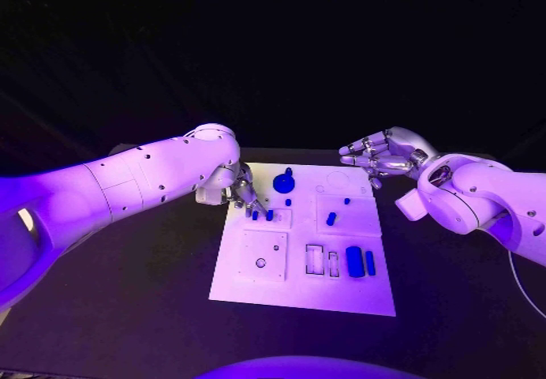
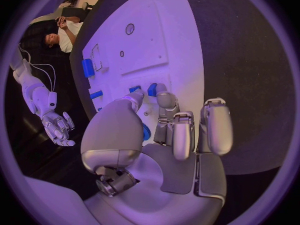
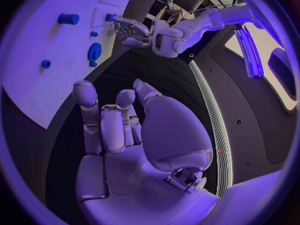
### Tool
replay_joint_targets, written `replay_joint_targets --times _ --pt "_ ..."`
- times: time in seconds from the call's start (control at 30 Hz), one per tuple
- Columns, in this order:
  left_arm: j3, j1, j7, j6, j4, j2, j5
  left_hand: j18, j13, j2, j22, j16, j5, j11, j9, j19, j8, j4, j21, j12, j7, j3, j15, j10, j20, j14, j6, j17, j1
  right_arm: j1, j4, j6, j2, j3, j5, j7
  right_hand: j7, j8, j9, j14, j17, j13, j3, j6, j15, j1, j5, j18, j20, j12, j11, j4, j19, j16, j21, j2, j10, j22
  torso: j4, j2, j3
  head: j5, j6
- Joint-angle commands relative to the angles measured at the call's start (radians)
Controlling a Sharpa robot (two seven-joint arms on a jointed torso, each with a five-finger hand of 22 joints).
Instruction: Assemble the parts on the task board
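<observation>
Head view: reaching in with the left hand point(image 1: 233, 189) over the far-left part of the white task board point(image 1: 301, 296), fingers pointing down among two small blue parts point(image 1: 260, 213) standing by a recess; apparently working at seating or picking one of these, though contact being too small to confirm. Hovering with the right hand point(image 1: 385, 158) above the bench point(image 1: 136, 316) just past the board's far right corner, fingers loosely curled, holding nothing. Lying nearer on the board, two longer blue pieces point(image 1: 360, 261). Left wrist view: fingers point(image 2: 165, 105) partly spread and extending toward a blue part point(image 2: 152, 89) at their tips; touching or merely beside, impossible to tell. Right wrist view: right hand point(image 3: 134, 130) half open, palm empty, well apart from the board and its blue gear-like part point(image 3: 94, 51). Next, judging from this: opening the left hand and drawing back, leaving both small parts standing.
</observation>
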Motion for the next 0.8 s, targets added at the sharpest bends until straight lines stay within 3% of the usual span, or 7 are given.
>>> replay_joint_targets --times 0.03,0.3,0.43,0.57,0.63,0.73,0.8 --pt "-0.004 -0.008 -0.011 0.007 0.005 -0.002 0.01 -0.003 0.0 0.008 0.171 0.002 0.001 -0.009 -0.001 0.045 -0.001 0.0 -0.002 0.0 -0.001 -0.017 -0.003 0.0 -0.002 0.107 0.007 0.263 -0.006 -0.001 0.001 0.017 0.001 0.0 -0.002 0.001 0.0 -0.003 -0.001 0.032 -0.001 -0.001 0.0 -0.005 -0.002 -0.001 0.006 0.019 -0.001 -0.002 0.001 0.007 -0.007 -0.004 -0.005 -0.002 -0.007 -0.001 -0.0004 0.0 0.0001 0.0 0.0" --pt "0.005 -0.007 0.012 -0.056 0.041 -0.036 0.013 -0.002 0.0 0.019 0.169 0.002 0.001 -0.01 0.0 0.044 0.0 0.002 -0.007 0.001 -0.003 -0.064 -0.005 0.001 -0.004 0.107 0.008 0.263 -0.009 -0.001 0.0 0.018 0.002 0.0 -0.002 0.001 0.0 -0.003 -0.001 0.031 -0.003 -0.001 0.0 -0.005 -0.002 -0.001 0.007 0.02 -0.001 -0.003 0.001 0.007 -0.009 -0.006 -0.007 -0.002 -0.008 -0.004 0.0003 -0.001 -0.0002 -0.002 0.002" --pt "0.016 -0.003 0.036 -0.106 0.069 -0.063 0.034 0.001 -0.009 0.03 0.164 0.002 0.001 -0.01 -0.001 0.041 -0.003 0.002 -0.019 -0.007 -0.002 -0.086 -0.005 -0.003 -0.005 0.107 0.003 0.263 -0.017 -0.001 0.0 0.019 0.002 0.0 -0.002 0.001 0.0 -0.003 -0.001 0.031 -0.003 -0.001 0.0 -0.005 -0.002 -0.001 0.007 0.02 -0.001 -0.003 0.001 0.007 -0.009 -0.006 -0.007 -0.002 -0.008 -0.004 0.0011 -0.001 0.0006 -0.002 0.003" --pt "0.03 -0.001 0.066 -0.165 0.102 -0.092 0.059 0.015 -0.091 0.044 0.131 0.0 0.001 0.0 -0.005 0.018 -0.016 0.002 -0.09 -0.083 0.008 -0.108 0.002 -0.057 -0.001 0.106 -0.022 0.26 -0.005 -0.002 0.0 0.019 0.002 0.0 -0.002 0.001 0.0 -0.003 -0.001 0.031 -0.003 -0.001 0.0 -0.005 -0.002 -0.001 0.007 0.02 -0.001 -0.003 0.001 0.007 -0.009 -0.006 -0.007 -0.002 -0.008 -0.004 -0.0008 -0.001 0.0002 -0.002 0.005" --pt "0.037 0.001 0.09 -0.201 0.121 -0.108 0.073 0.035 -0.165 0.054 0.08 -0.047 0.003 0.014 -0.012 -0.02 -0.032 0.004 -0.199 -0.158 0.023 -0.109 0.013 -0.121 0.008 0.083 -0.055 0.196 0.017 -0.002 -0.001 0.019 0.002 0.0 -0.002 0.001 0.0 -0.003 -0.001 0.031 -0.003 -0.001 0.0 -0.005 -0.002 -0.001 0.007 0.02 -0.001 -0.003 0.001 0.007 -0.009 -0.006 -0.007 -0.002 -0.008 -0.004 -0.0011 0.0 -0.0006 -0.004 0.006" --pt "0.042 0.003 0.145 -0.242 0.143 -0.13 0.11 0.059 -0.175 0.063 0.012 -0.116 0.001 0.03 -0.019 -0.075 -0.041 0.003 -0.34 -0.176 0.042 -0.094 0.03 -0.163 0.021 0.047 -0.085 0.114 0.044 -0.002 0.0 0.02 0.001 0.0 -0.002 0.001 0.0 -0.003 -0.001 0.031 -0.003 -0.001 0.0 -0.005 -0.002 -0.001 0.007 0.02 -0.001 -0.003 0.001 0.007 -0.009 -0.006 -0.007 -0.002 -0.008 -0.004 -0.0003 0.0 -0.0004 -0.005 0.006" --pt "0.044 0.005 0.193 -0.259 0.153 -0.141 0.139 0.1 -0.192 0.038 -0.135 -0.276 0.001 0.062 -0.029 -0.204 -0.053 0.004 -0.636 -0.212 0.064 -0.101 0.051 -0.242 0.044 -0.05 -0.13 -0.058 0.059 -0.003 0.0 0.02 0.0 0.0 -0.002 0.001 0.0 -0.003 -0.001 0.031 -0.003 -0.001 0.0 -0.005 -0.002 -0.001 0.007 0.02 -0.001 -0.003 0.001 0.007 -0.009 -0.006 -0.007 -0.002 -0.008 -0.004 0.0001 0.0 0.0008 -0.006 0.008"
